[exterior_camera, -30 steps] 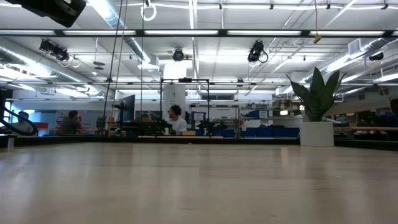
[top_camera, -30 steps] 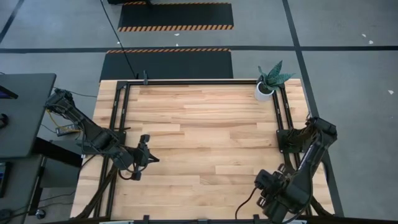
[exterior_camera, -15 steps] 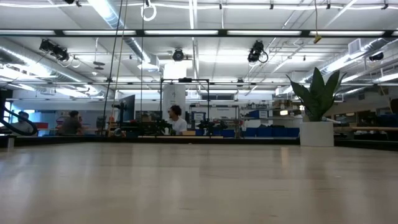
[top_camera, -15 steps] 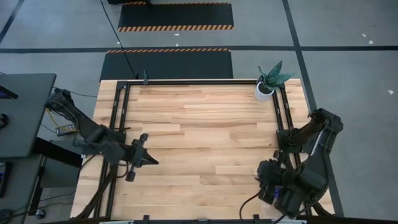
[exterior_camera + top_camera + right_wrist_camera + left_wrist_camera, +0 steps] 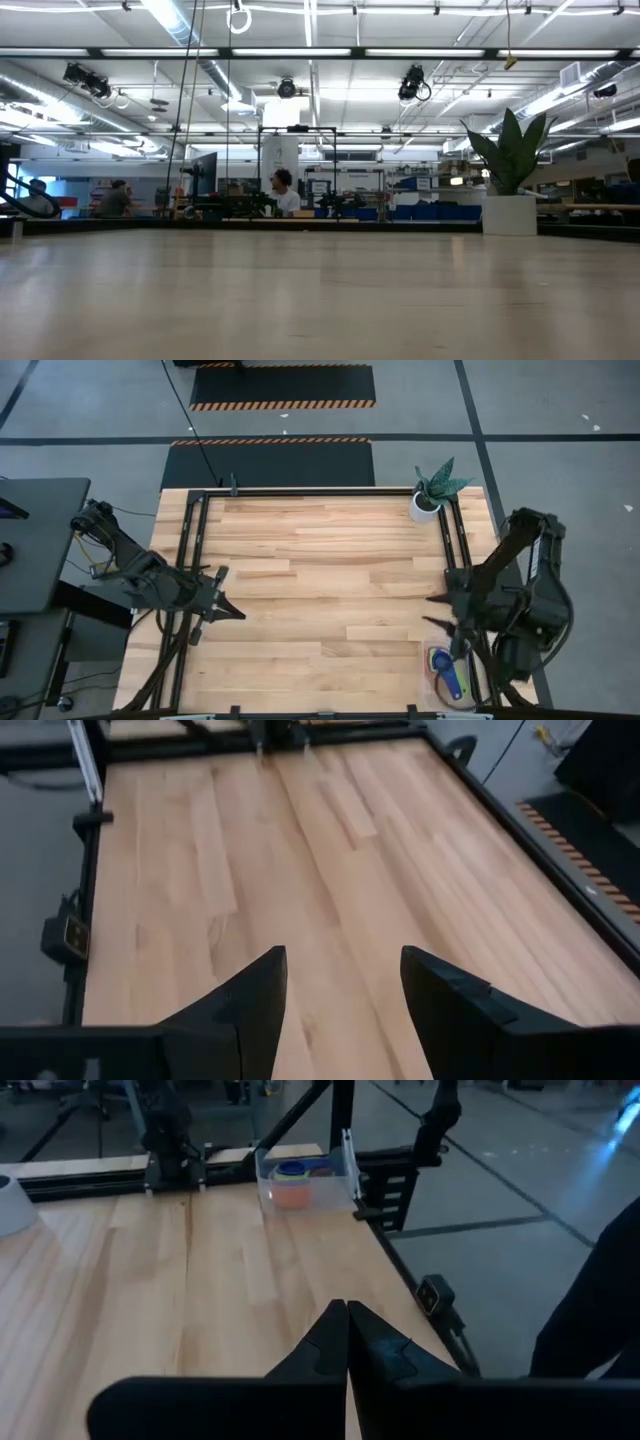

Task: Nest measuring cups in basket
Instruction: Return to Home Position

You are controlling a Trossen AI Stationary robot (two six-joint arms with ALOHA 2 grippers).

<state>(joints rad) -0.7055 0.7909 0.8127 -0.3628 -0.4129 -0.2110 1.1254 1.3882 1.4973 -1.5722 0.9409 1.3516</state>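
- High view, left side first: the left gripper (image 5: 232,610) hangs over the table's (image 5: 320,580) left edge, its fingers pressed together on nothing, pointing across the boards.
- Middle: bare wood between the arms, so the left gripper is well apart from the basket.
- Right side: the right gripper (image 5: 436,612) has its fingers spread apart and empty. The basket (image 5: 428,670) sits just beside it, toward the near right corner, so this arm is plainly the nearer one.
- The measuring cups (image 5: 446,663) are nested inside the basket, dark blue on top, with the handle running toward the near edge.
- I judge the right arm's retreat must lift clear of the basket's rim.
- Hard to read: the stack hides its lower cups, so no count is possible. The low view shows neither arm nor the basket.
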